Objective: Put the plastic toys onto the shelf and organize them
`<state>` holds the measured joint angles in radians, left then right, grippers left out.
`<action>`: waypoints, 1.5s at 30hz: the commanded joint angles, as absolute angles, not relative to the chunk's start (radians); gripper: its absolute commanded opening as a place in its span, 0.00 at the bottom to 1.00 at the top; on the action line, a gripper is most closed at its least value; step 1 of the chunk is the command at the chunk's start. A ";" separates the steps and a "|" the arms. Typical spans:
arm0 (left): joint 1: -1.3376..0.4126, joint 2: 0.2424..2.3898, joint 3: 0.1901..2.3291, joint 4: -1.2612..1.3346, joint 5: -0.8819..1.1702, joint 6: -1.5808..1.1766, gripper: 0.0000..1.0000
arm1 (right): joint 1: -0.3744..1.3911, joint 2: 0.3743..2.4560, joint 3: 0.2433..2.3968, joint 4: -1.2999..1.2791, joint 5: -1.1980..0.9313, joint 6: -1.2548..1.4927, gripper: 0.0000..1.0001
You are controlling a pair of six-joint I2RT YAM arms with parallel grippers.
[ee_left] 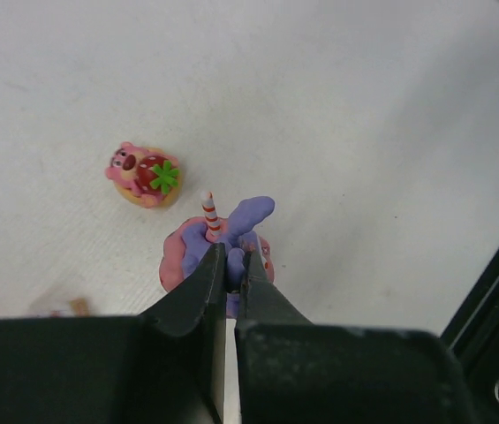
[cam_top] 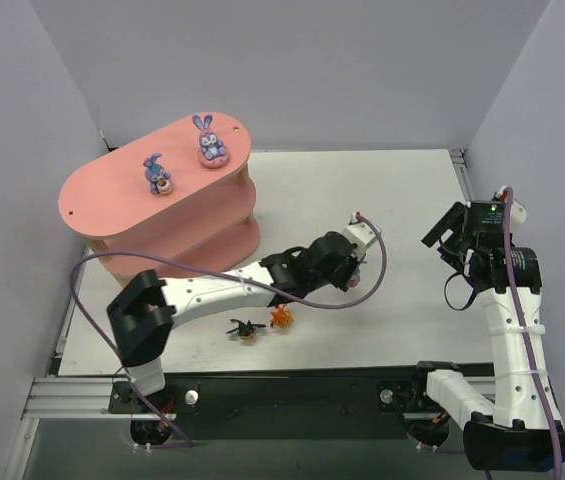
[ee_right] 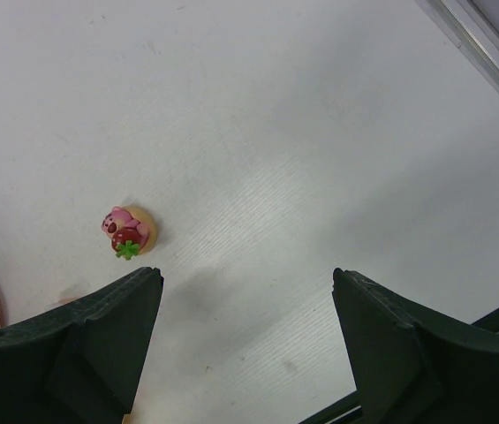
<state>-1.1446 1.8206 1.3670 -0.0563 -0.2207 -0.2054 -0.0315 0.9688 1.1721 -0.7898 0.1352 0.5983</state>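
At mid-counter (cam_top: 402,200), left claw (ee_left: 229,265) is closed on a purple bunny (ee_left: 247,215); a pink bear (ee_left: 146,174) lies near it. Right claw (ee_right: 247,283) is wide open, holding nothing. Shelf (cam_top: 102,195), far left, carries two bunnies (cam_top: 158,174) (cam_top: 210,142) on its top tier.

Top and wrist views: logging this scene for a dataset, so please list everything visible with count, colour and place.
shelf: one, salmon pink, table's far left.
bunnies: two, blue-purple, on shelf's top board.
spiky toy: one, black-yellow, table's near side.
orange toy: one, orange, beside spiky toy.
held bunny: one, purple on pink base, in left gripper.
strawberry bear: one, pink-red, on table, apart from held bunny.
table: one, white.
left gripper: black, shut on held bunny.
right gripper: black, open, above table's right side.
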 commanded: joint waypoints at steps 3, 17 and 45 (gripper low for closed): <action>-1.097 1.478 1.486 -0.329 -0.250 -0.166 0.00 | -0.028 0.997 1.218 -0.796 0.152 0.591 0.80; -1.157 1.181 1.836 -0.764 -0.389 -0.098 0.00 | -0.009 1.055 1.229 -0.775 0.133 0.603 0.79; -1.157 0.899 1.737 -0.851 -1.072 0.244 0.00 | 0.026 1.138 1.287 -0.759 0.126 0.577 0.78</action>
<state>-1.1568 0.8650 1.7451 -0.8642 -1.0210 0.2035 0.0143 1.1187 1.2488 -0.7586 0.1284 0.5903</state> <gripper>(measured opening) 0.089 0.783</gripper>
